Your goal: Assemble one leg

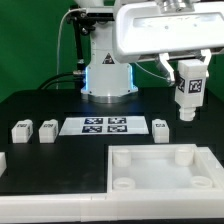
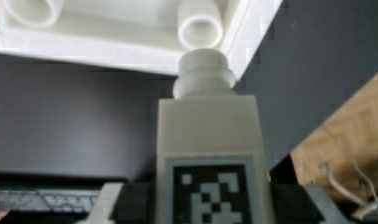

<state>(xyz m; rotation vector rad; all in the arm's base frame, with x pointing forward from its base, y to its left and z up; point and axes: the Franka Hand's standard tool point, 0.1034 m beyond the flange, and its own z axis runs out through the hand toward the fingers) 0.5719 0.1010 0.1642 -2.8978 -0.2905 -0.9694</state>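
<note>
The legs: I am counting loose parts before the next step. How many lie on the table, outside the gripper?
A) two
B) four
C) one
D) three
D: two legs lie on the exterior view's left of the marker board, one on its right; the gripper holds the fourth leg aloft.

No legible words, numbers or brands. Signs: one black-and-white square tag on the small white plastic leg (image 1: pixel 188 88), at two o'clock of the flat white marker board (image 1: pixel 105 125), itself printed with four tags.
</note>
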